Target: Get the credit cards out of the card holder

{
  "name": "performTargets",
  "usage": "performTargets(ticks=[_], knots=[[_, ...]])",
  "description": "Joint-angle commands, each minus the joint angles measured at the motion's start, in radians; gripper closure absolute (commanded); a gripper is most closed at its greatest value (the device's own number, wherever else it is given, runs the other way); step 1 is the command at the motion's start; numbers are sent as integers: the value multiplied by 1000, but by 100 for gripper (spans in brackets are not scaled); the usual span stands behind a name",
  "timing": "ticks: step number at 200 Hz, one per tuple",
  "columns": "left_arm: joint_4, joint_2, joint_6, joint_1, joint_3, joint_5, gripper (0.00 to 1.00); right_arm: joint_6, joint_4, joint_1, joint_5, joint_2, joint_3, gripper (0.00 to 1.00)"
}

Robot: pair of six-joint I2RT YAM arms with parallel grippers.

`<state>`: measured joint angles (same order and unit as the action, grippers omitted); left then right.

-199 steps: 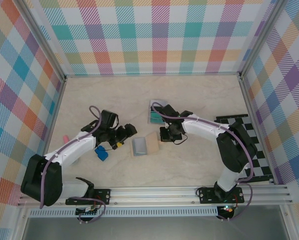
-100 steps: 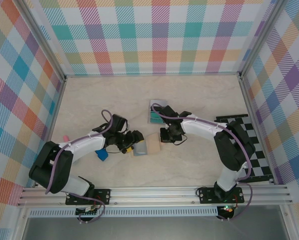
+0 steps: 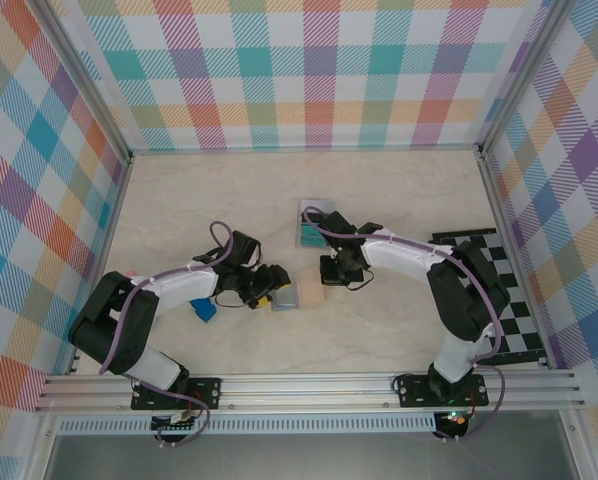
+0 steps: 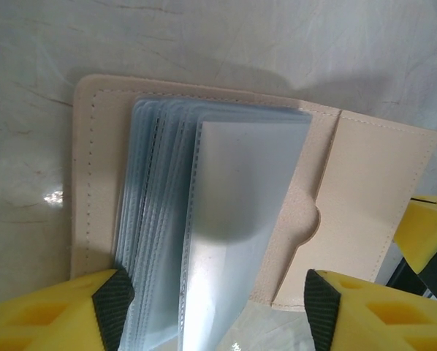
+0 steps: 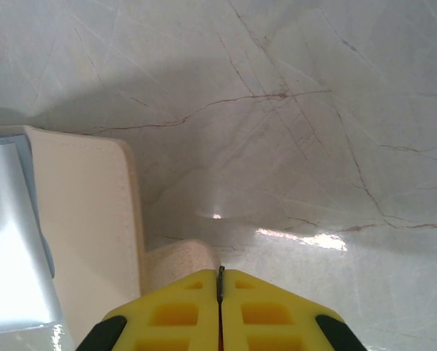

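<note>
The card holder (image 3: 301, 292) lies open on the table, beige with blue-grey plastic sleeves (image 4: 226, 241) fanned up from its middle. My left gripper (image 4: 218, 311) is open and straddles the sleeves' near end, one pad on each side. My right gripper (image 5: 221, 278) is shut, its tips resting on a rounded beige tab (image 5: 176, 261) at the holder's (image 5: 83, 219) right edge. I cannot tell whether it pinches the tab. Teal and grey credit cards (image 3: 310, 226) lie stacked on the table behind the holder, just beyond the right gripper (image 3: 329, 268). The left gripper (image 3: 266, 285) sits at the holder's left end.
A small bright-blue block (image 3: 203, 310) lies under the left arm. A pink item (image 3: 131, 275) sits near the left wall. A black-and-white checkered mat (image 3: 504, 290) lies at the right, under the right arm's elbow. Plaid walls enclose the marbled table (image 3: 399, 190).
My left gripper has moved right, from beside the blue block to the holder's left end, and now straddles the sleeves. The right gripper has stayed put.
</note>
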<state>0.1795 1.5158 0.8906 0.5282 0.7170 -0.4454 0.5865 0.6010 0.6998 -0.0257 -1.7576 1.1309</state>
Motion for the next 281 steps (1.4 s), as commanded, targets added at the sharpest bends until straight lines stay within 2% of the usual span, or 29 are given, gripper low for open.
performTargets(ticks=[1,52,163,193,224,261,281], knots=[[-12,2,1,9,22,-16,38,6,-7,-6,-28,-20,-9,93],[11,-21,-19,9,33,-10,42,7,-10,-6,-33,-25,-8,93],[26,-9,-39,18,77,-29,44,7,-16,-6,-50,-33,-2,93],[-22,-5,-32,22,66,-63,44,7,-16,-6,-54,-35,1,93],[-124,11,-3,56,80,-112,48,11,-15,-6,-47,-24,0,93],[-157,69,4,112,138,-106,51,37,-29,-9,-32,3,-18,89],[-161,116,8,136,168,-97,50,59,-29,-17,-28,19,-33,86]])
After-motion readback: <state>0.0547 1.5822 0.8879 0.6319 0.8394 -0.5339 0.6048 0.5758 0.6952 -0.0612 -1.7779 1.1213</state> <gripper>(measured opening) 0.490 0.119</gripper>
